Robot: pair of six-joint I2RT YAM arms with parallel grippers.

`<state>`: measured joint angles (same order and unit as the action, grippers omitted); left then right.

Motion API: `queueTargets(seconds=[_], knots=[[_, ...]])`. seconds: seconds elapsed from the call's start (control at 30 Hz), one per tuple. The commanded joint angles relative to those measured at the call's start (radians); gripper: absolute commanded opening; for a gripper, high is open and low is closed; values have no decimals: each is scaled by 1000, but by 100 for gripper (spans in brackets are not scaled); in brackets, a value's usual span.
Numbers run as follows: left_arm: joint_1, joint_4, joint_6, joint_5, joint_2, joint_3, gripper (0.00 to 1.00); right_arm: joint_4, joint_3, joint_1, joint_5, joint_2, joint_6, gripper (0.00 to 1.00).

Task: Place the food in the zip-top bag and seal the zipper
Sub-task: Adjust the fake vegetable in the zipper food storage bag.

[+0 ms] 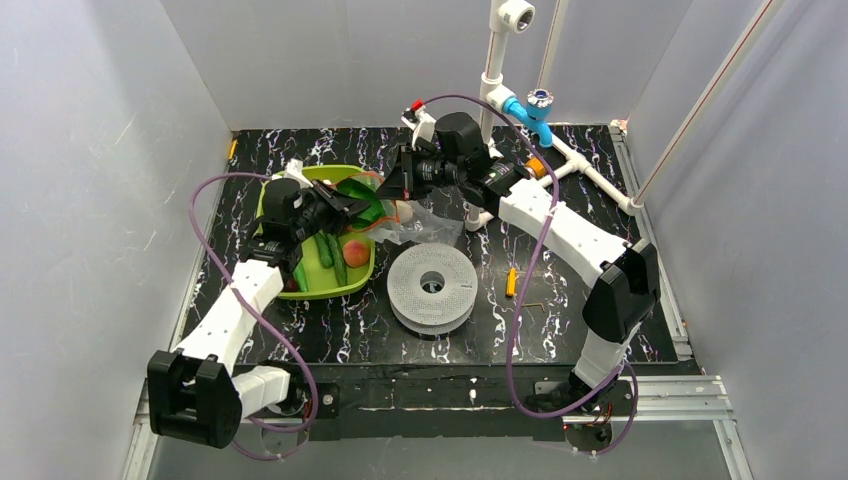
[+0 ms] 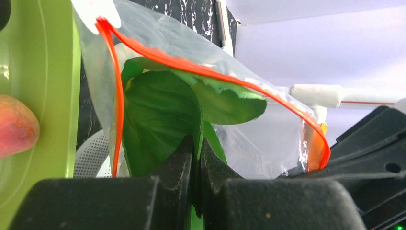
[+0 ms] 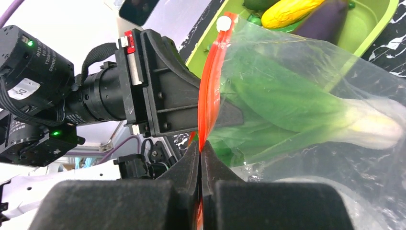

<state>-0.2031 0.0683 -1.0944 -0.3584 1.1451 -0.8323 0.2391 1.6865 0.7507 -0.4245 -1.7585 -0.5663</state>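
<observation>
The clear zip-top bag (image 1: 428, 225) lies between the green tray and the white disc, its mouth held open toward the tray. My right gripper (image 3: 200, 146) is shut on the orange-red zipper (image 3: 210, 81) at the mouth's edge. The white-and-green leafy stalk (image 3: 297, 105) sits mostly inside the bag, white stem deepest. My left gripper (image 2: 197, 143) is shut on one of its green leaves (image 2: 158, 115) at the mouth, under the zipper (image 2: 215, 74). In the tray lie a purple eggplant (image 3: 325, 17), a yellow piece (image 3: 292, 9), an orange-red fruit (image 1: 356, 252) and long green peppers (image 1: 333, 255).
The green tray (image 1: 262, 215) sits at the left. A white perforated disc (image 1: 432, 285) lies just in front of the bag. A small yellow-orange stick (image 1: 511, 281) lies right of the disc. White pipework (image 1: 590, 175) with a blue fitting runs along the back right.
</observation>
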Motion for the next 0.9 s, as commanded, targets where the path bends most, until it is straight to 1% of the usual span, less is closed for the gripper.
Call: queueTargets(seconds=[0.0, 0.1, 0.2, 0.27, 0.37, 0.43, 0.57, 0.6, 0.67, 0.73, 0.8, 0.87], knots=[[2, -2, 168, 15, -88, -65, 0, -24, 59, -18, -46, 5, -26, 1], [2, 18, 235, 30, -107, -63, 0, -43, 58, -19, -80, 4, -56, 1], [2, 168, 300, 37, -123, -11, 0, -73, 63, -20, -129, -2, -105, 1], [-1, 224, 384, 103, -132, 11, 0, -92, 63, -21, -150, -4, -134, 1], [-7, 205, 470, 117, -89, -9, 0, -105, 61, -25, -168, -7, -163, 1], [-12, 180, 481, 100, -45, -23, 0, -120, 58, -29, -182, -10, -182, 1], [-33, 250, 478, 131, -6, 49, 0, -181, 38, -36, -223, -20, -257, 1], [-34, 251, 472, 131, 1, 54, 5, -188, 33, -36, -226, -22, -265, 1], [-35, 237, 457, 112, 5, 49, 19, -175, 33, -37, -214, -25, -261, 1], [-35, 204, 437, 68, -5, 31, 36, -145, 32, -42, -191, -27, -251, 1], [-35, 109, 432, 40, -22, -5, 52, -116, 31, -48, -168, -30, -240, 1], [-33, -19, 430, 18, -52, -48, 63, -98, 25, -56, -151, -28, -234, 1]])
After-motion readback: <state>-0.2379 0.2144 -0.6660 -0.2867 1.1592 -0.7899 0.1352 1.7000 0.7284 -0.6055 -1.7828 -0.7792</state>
